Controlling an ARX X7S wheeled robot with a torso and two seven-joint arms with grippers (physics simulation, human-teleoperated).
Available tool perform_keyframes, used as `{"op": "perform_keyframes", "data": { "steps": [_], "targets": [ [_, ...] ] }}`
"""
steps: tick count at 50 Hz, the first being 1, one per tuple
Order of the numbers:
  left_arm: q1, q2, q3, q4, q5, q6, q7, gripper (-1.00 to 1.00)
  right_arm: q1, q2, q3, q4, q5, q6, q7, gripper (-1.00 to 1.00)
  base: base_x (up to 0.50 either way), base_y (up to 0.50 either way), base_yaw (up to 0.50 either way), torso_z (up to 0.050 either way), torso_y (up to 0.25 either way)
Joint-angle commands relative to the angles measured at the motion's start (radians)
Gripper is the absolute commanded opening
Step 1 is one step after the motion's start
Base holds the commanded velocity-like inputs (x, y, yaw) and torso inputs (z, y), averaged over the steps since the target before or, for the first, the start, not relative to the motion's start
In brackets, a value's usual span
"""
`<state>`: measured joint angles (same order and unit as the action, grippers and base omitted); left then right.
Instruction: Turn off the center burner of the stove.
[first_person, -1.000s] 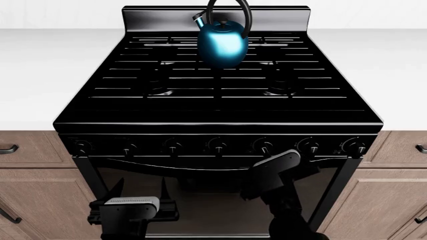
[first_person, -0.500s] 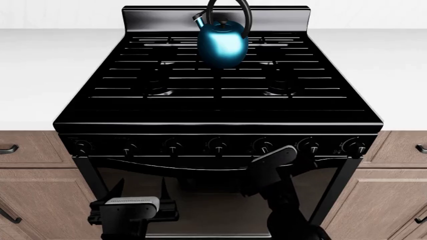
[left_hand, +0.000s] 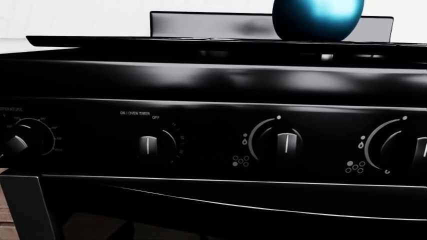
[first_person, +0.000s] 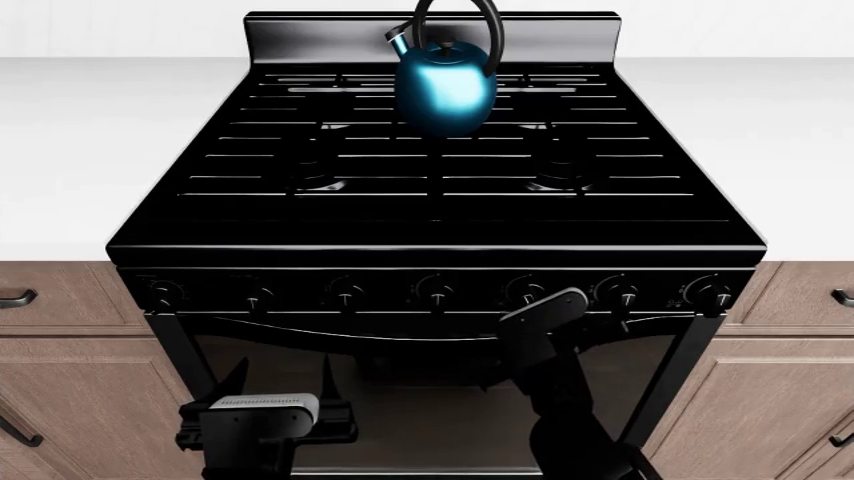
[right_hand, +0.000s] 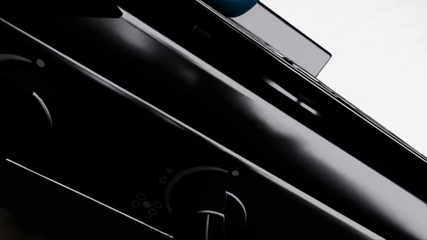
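Right claw (first_person: 545, 308): raised in front of the stove (first_person: 441, 200), its tip just below the knob row, near the fifth knob (first_person: 525, 294) from the left in the head view. Whether its jaws stand wide or narrow we cannot tell; they are turned away from the head camera and do not show in the right wrist view, where we see only a knob (right_hand: 212, 210) close up, with an arc mark and a burner-dot symbol beside it.

Left claw (first_person: 260, 415): low, before the dark oven door, well apart from the knobs. Its state we cannot tell either.

Stove: glossy black, seven round knobs across the front panel, black bar grates, raised back panel.

Center burner (first_person: 441, 150): at the middle of the cooktop beneath the grate bars, barely visible; a blue kettle (first_person: 447, 85) with a black handle stands partly over it.

Desk (first_person: 80, 150): white, on both sides of the stove, over wooden cabinets.
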<state>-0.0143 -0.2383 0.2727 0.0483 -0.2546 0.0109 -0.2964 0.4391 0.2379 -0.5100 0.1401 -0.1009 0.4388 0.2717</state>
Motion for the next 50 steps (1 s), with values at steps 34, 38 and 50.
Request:
{"op": "perform_keyframes", "data": {
  "steps": [34,38,50],
  "targets": [
    [-0.008,-0.011,0.02,-0.003,-0.01,0.005,-0.019,1.0,-0.035,0.003,0.11,0.031,0.089,-0.14,0.063,-1.0,0.0,0.0,0.0,0.0,0.0],
    [-0.009,-0.012,0.022,-0.005,-0.01,0.005,-0.02,1.0,-0.035,-0.004,0.132,0.046,0.109,-0.165,0.072,-1.0,0.0,0.0,0.0,0.0,0.003],
    [0.0,-0.021,0.024,0.003,-0.015,0.008,-0.023,1.0,-0.04,-0.015,0.157,0.054,0.153,-0.222,0.07,-1.0,0.0,0.0,0.0,0.0,0.001]
  ]
}}
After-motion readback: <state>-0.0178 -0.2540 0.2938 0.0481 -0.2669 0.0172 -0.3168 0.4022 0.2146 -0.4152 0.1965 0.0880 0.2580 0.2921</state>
